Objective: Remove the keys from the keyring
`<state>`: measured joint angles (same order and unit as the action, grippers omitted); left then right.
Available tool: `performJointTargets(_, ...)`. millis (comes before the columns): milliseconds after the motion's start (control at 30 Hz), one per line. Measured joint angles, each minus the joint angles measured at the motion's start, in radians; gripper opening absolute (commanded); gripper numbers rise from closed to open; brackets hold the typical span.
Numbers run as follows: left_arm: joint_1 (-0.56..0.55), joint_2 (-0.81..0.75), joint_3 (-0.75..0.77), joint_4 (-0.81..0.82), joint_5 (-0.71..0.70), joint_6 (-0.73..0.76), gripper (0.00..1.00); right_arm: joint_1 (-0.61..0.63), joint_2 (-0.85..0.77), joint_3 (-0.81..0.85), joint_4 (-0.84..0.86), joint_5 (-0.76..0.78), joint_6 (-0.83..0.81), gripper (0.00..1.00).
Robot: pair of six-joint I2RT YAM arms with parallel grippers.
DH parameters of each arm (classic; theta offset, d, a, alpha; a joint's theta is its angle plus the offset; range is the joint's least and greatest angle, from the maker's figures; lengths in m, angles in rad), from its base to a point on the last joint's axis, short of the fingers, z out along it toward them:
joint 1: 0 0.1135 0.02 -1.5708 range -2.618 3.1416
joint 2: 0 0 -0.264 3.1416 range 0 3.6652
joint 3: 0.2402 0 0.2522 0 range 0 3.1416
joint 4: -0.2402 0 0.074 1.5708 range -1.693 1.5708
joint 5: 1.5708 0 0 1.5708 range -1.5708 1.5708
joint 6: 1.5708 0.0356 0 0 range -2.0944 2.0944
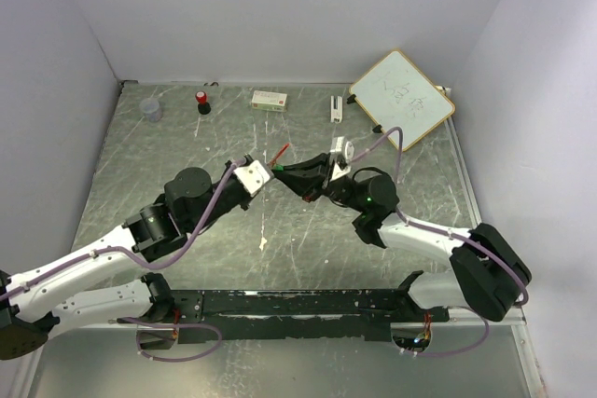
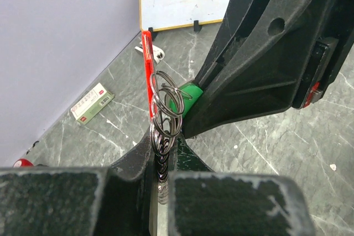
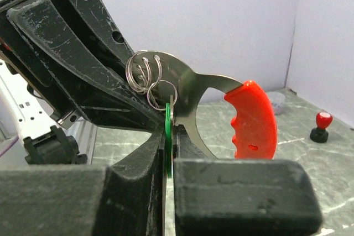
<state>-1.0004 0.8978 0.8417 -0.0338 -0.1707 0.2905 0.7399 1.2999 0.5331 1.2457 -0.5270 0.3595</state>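
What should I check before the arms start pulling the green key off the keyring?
1. Left pincer shut on the red key's metal part: ok.
2. Right pincer shut on the green key: ok.
3. Red key free of the right pincer: cannot tell; its metal part runs close by the right pincer.
4. Whole keyring held above the table: ok.
5. Green key sitting at the ring's split: cannot tell.
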Motion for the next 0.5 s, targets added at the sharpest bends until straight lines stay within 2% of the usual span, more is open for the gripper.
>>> performJointTargets(167,-0.002,0.011,-0.003,0.018,-0.071,-0.001,0.1,0.01,-0.073,0.042,-0.203,0.046,-0.047,0.0)
performJointTargets(267,-0.002,0.022,-0.005,0.034,-0.149,-0.004,0.13,0.031,-0.123,0.132,-0.433,0.144,-0.094,0.0)
performJointTargets(367,-0.002,0.032,-0.024,0.061,-0.233,-0.003,0.17,0.069,-0.136,0.307,-0.743,0.309,-0.142,0.0)
performJointTargets(500,-0.002,0.039,-0.063,0.107,-0.292,-0.003,0.24,0.142,-0.134,0.48,-1.067,0.51,-0.182,0.0)
